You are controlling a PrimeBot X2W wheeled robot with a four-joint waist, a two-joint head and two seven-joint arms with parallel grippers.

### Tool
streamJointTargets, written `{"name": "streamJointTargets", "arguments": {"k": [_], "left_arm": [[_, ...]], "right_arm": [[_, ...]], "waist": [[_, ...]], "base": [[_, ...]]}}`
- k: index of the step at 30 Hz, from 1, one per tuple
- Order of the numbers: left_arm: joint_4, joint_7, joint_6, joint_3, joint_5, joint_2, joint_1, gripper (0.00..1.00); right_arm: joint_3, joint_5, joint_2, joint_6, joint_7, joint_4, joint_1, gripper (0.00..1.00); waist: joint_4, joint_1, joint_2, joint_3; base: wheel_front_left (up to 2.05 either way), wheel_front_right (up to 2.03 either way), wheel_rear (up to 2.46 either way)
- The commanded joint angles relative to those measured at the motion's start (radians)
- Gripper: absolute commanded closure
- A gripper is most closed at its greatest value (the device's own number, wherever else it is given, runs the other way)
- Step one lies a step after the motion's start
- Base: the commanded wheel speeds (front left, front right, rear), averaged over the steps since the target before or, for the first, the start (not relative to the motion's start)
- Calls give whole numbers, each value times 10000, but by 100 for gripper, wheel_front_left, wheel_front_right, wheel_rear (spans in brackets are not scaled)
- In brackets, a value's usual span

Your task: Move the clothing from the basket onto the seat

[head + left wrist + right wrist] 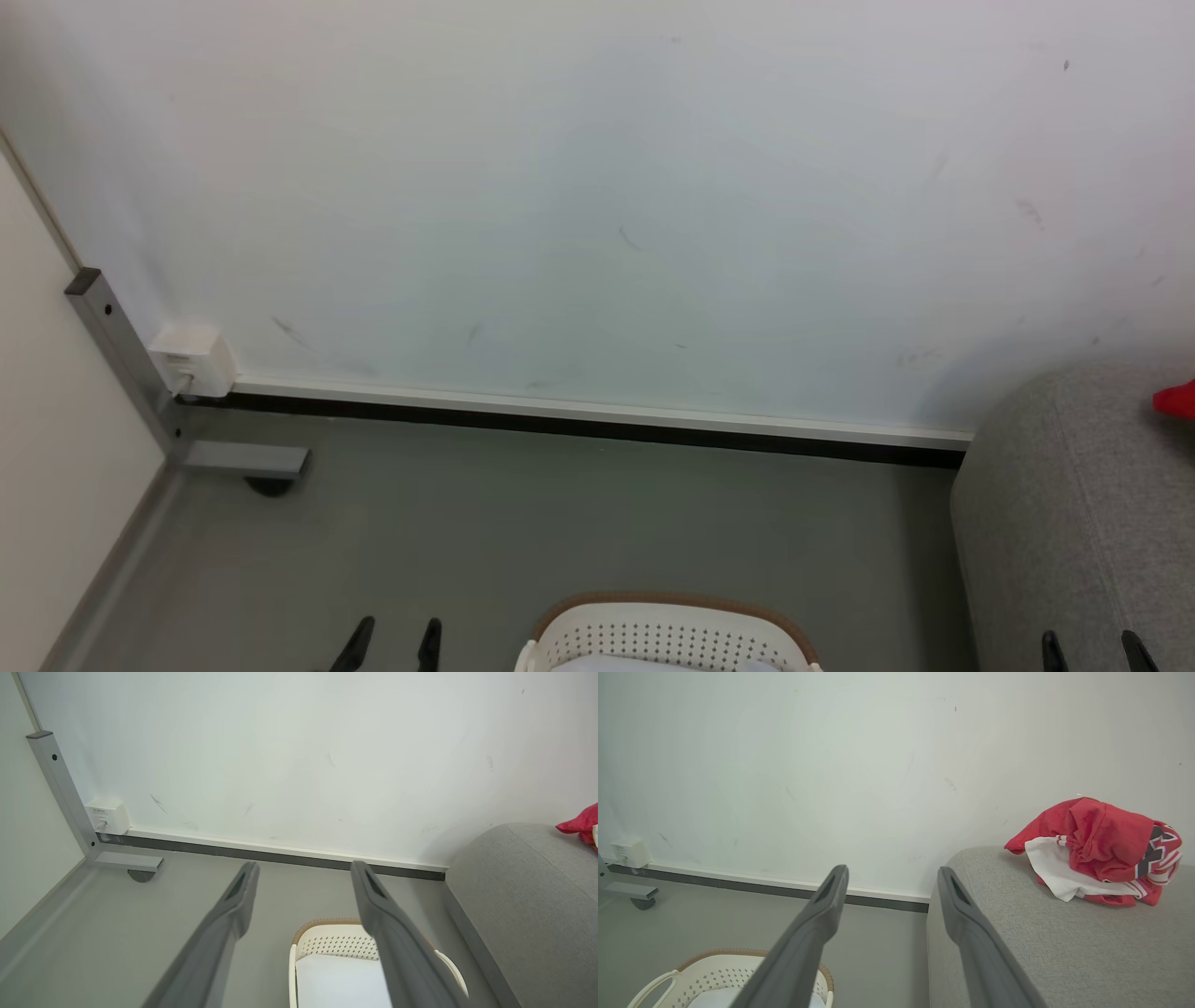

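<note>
Ahead of you a pale, scuffed wall meets a grey floor. The grey seat stands on your right, against that wall. The cream basket sits on the floor beside it, white bottom showing. The red-and-white clothing lies bundled on the seat — apart from the basket. Your left gripper and right gripper are spread wide, holding nothing.

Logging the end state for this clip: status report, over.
Left end effector open, empty; right end effector open, empty. Clothing heaped on seat. Basket on floor beside seat, visible inside plain white. Nothing seen in the way.
</note>
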Motion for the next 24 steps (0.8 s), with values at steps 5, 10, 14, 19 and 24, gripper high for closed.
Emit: {"name": "streamJointTargets", "arguments": {"k": [5, 10, 14, 19, 24], "left_arm": [[116, -4, -240, 331, 334, -168, 68, 0], [223, -4, -432, 543, 588, -306, 40, 0], [284, -4, -565, 664, 639, -390, 31, 0], [318, -4, -664, 793, 803, -473, 28, 0], [358, -4, -758, 889, 921, -558, 4, 0]], "right_arm": [[58, 122, -12, -26, 0, 95, -2, 0], [88, 173, -12, -26, 0, 142, -22, 0], [85, 159, -11, -26, 0, 164, -52, 0], [82, 157, -13, -26, 0, 182, -81, 0], [71, 160, -11, -26, 0, 202, -104, 0]], "waist": [[-118, 0, -1, 4], [-206, 0, -1, 18], [-273, 0, -1, 27], [-350, 0, -1, 26], [-412, 0, -1, 41]], "base": [[0, 0, 0], [0, 0, 0], [0, 0, 0], [0, 0, 0], [0, 0, 0]]}}
